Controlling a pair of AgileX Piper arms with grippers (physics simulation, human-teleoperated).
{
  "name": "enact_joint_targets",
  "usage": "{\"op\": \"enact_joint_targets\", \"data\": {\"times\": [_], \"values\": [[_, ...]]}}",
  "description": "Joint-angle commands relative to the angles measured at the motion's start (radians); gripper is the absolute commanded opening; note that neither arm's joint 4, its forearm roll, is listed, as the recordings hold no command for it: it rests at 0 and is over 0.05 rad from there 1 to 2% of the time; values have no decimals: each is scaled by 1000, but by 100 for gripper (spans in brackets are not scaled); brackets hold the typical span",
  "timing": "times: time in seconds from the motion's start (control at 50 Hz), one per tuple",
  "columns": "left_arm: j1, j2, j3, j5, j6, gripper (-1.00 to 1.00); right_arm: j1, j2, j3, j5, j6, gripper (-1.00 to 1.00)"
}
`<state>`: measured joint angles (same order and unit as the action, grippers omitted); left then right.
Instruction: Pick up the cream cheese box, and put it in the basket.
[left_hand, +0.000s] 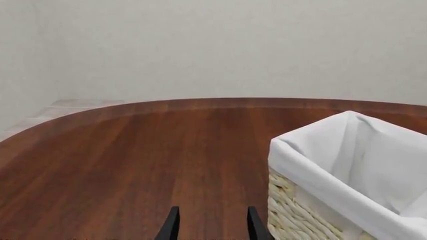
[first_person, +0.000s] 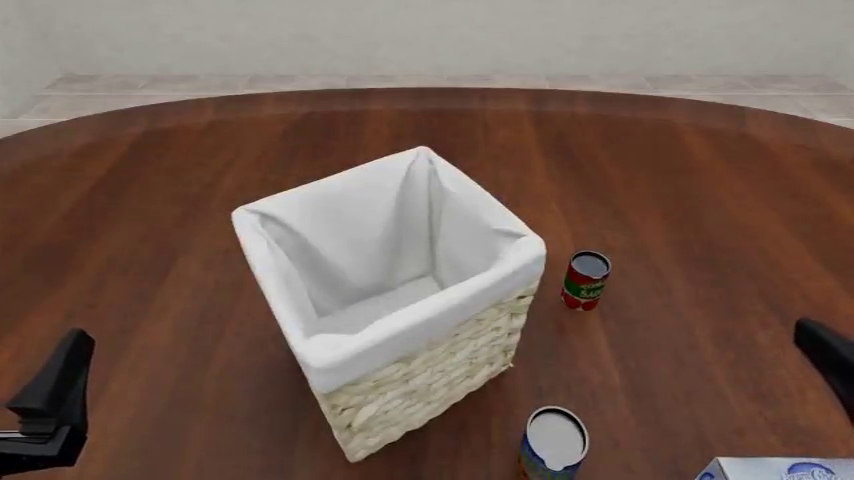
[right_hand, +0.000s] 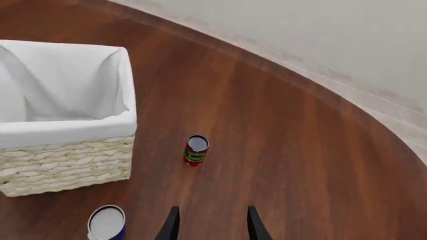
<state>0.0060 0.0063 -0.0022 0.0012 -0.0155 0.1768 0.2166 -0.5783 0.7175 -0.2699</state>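
**Cream cheese box sits at table's near edge as both arms hang clear**

Front view: The basket (first_person: 400, 330), woven wicker with a white cloth liner folded over its rim, stands upright near the middle of the round wooden table (first_person: 160, 200), turned so one corner points toward the camera. Nothing shows inside it but liner. A red can (first_person: 585, 279) stands just to the right of the basket, apart from it. A blue-orange can (first_person: 553, 443) stands nearer the camera, below the basket's right corner. The cream cheese box (first_person: 781, 469) lies flat at the bottom right edge of the picture, only its top strip in view, to the right of the blue-orange can and apart from it. The left gripper (first_person: 51, 410) shows as a dark shape at the lower left, the right gripper (first_person: 827, 358) at the right edge above the box; neither touches anything.

Left wrist view: Two dark fingertips (left_hand: 171, 226) stand parted with bare wood between them, gripping nothing. A corner of the basket fills the side of the picture beside them.

Right wrist view: The right arm's fingertips (right_hand: 253, 225) are likewise spread and empty over the wood. The red can stands ahead of them, the basket and the blue-orange can off to one side. The box does not appear here.
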Motion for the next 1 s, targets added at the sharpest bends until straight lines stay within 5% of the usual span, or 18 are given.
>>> {"op": "enact_joint_targets", "data": {"times": [0.02,1.0], "values": [[1,1,0,1,1,100,5,24,-5,38,-29,100],[1,9,1,-5,-1,100,39,117,-128,206,-93,100]]}}
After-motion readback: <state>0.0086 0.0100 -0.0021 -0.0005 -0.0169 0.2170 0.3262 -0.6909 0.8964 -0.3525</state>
